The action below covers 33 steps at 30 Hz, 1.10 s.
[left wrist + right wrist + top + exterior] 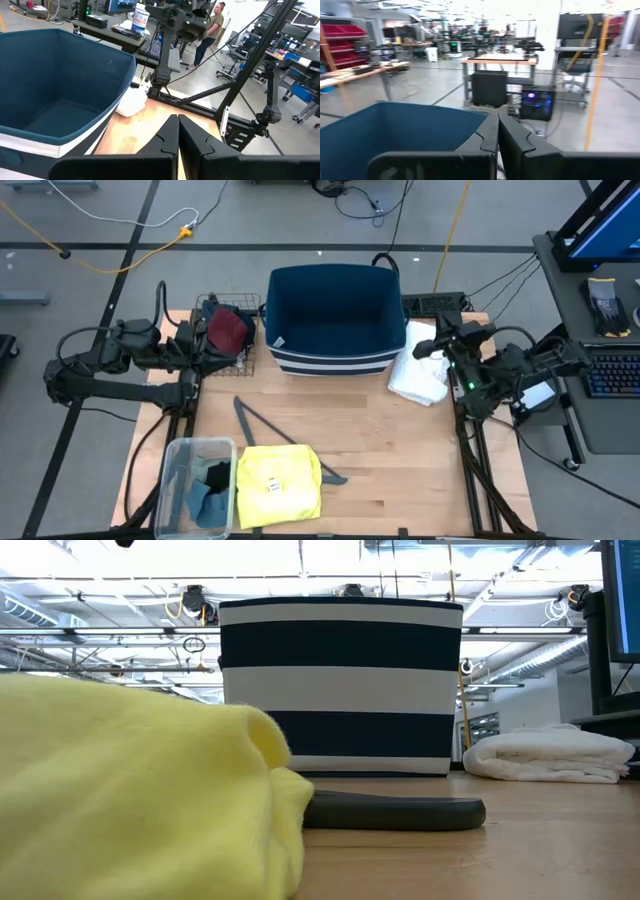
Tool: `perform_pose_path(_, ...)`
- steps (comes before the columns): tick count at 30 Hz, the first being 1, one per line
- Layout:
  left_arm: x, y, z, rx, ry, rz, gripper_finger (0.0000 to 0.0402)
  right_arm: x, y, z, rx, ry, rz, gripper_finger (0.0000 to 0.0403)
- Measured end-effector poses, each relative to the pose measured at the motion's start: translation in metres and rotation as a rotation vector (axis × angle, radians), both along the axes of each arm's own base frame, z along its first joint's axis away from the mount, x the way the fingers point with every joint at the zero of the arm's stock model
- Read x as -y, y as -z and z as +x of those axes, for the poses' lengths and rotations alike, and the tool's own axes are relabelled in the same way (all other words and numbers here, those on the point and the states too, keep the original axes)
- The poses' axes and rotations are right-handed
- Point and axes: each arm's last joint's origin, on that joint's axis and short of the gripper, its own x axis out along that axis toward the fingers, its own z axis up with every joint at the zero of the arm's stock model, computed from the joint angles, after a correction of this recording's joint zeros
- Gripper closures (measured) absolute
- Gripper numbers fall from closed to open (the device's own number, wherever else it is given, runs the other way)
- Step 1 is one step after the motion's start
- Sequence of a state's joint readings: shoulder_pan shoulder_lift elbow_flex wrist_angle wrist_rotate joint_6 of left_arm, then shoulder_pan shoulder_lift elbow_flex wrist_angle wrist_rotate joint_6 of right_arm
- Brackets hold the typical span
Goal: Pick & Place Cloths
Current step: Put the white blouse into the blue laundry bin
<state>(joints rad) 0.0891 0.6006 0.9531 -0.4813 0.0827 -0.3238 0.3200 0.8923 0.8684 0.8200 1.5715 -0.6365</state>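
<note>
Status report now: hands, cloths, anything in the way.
Left hand shut, empty, beside bin. Right hand shut, empty, over white shirt. Yellow T-shirt untouched, lying on grey hanger.

1 bin (330, 315), 1 hanger (262, 423), 2 baskets (195, 485).

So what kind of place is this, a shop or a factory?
Most likely a robotics lab or workshop. Workbenches stand on a wide open floor, red storage bins line one wall, a computer keyboard sits beside the table, and bare pipes and lights run overhead.
</note>
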Motion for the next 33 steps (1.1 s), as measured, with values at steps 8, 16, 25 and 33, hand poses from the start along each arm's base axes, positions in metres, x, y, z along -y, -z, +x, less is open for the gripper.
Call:
perform_pose_path(8,0.001,0.001,0.000,-0.008,0.022,-0.006,0.0398,0.029,-0.008,-0.016,-0.024,0.165,-0.006,0.0403)
perform_pose_path(16,0.000,0.001,0.000,-0.012,0.025,0.061,0.0398,0.044,-0.013,-0.032,-0.047,0.271,-0.010,0.0403)
perform_pose_path(25,-0.001,0.024,0.011,-0.018,0.015,0.158,0.0396,0.056,-0.014,-0.024,-0.144,0.230,-0.183,0.0403)
perform_pose_path(33,-0.001,0.057,0.009,0.066,0.008,0.166,0.0397,0.062,-0.013,-0.024,-0.167,0.242,-0.211,0.0403)
